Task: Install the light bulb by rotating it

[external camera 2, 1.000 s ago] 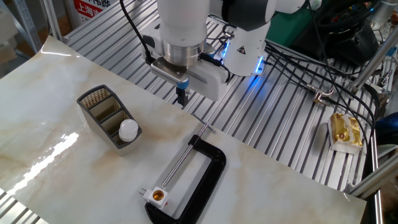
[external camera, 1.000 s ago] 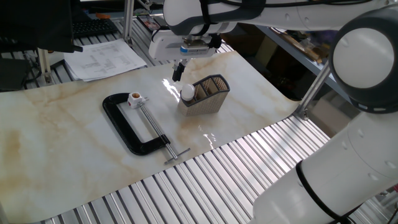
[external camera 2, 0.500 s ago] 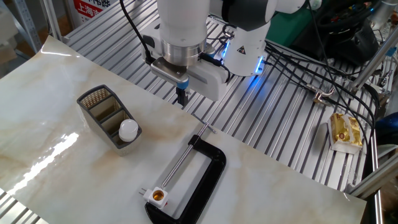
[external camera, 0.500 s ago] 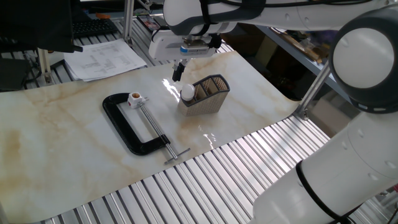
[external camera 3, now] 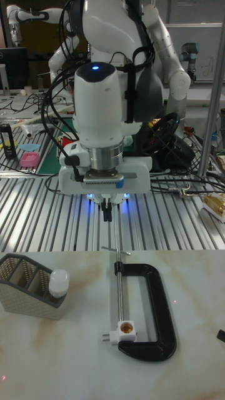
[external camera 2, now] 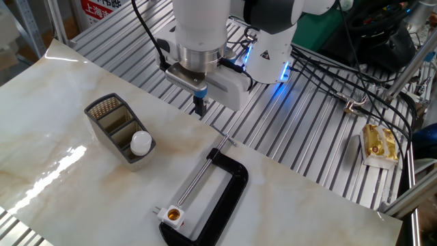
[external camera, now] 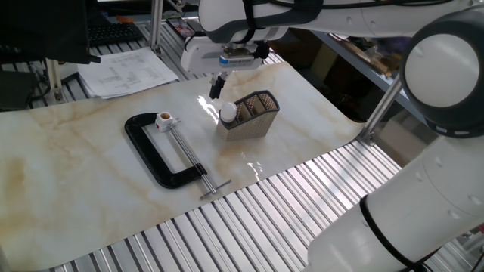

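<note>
One gripper [external camera 2: 200, 106]: fingers pressed together, holding nothing, hanging above the marble worktop [external camera 2: 61, 102] near its edge by the robot base.
Light bulb [external camera 2: 141, 142]: white globe standing in the end compartment of the mesh basket [external camera 2: 108, 117].
Socket [external camera 2: 173, 215]: white, orange centre, clamped in the black C-clamp [external camera 2: 229, 198], well apart from the basket.

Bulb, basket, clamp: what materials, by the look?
The light bulb: frosted white globe, matte, glass or plastic, can't tell which. The mesh basket: beige moulded plastic with a grey rim. The C-clamp: black frame, smooth, likely painted cast metal, with a shiny bare-steel screw.
</note>
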Controlling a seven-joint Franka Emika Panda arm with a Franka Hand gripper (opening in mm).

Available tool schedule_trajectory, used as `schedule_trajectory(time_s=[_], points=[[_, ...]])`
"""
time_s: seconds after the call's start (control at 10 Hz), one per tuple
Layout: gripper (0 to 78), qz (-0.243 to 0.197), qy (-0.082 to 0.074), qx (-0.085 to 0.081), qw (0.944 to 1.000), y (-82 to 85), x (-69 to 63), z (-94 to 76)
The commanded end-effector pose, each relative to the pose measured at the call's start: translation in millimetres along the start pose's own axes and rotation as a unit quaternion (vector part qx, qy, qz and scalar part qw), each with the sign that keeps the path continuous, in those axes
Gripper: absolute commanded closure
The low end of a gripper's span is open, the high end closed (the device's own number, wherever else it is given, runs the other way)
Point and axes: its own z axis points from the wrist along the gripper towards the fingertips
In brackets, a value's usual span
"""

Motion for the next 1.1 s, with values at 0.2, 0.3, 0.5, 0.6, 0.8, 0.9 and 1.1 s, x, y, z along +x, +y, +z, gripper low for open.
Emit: schedule_trajectory(time_s=[0.2, 0.3, 0.5, 0.6, 0.8, 0.9, 1.1], points=[[77.6, 0.001, -0.002, 0.0, 1.0, 0.0, -0.6, -1.1], [77.6, 0.001, -0.002, 0.001, 1.0, 0.0, -0.6, -1.1], [77.6, 0.001, -0.003, 0.003, 1.0, -0.1, -1.2, -0.2], [77.6, 0.001, -0.003, 0.003, 1.0, -0.2, -2.9, 0.7], [77.6, 0.004, -0.003, 0.007, 1.0, -0.3, -7.1, -0.3], [77.6, 0.004, -0.003, 0.009, 0.9999, -0.3, -8.2, -0.7], [77.6, 0.005, -0.002, 0.036, 0.9993, -1.6, -19.7, -2.3]])
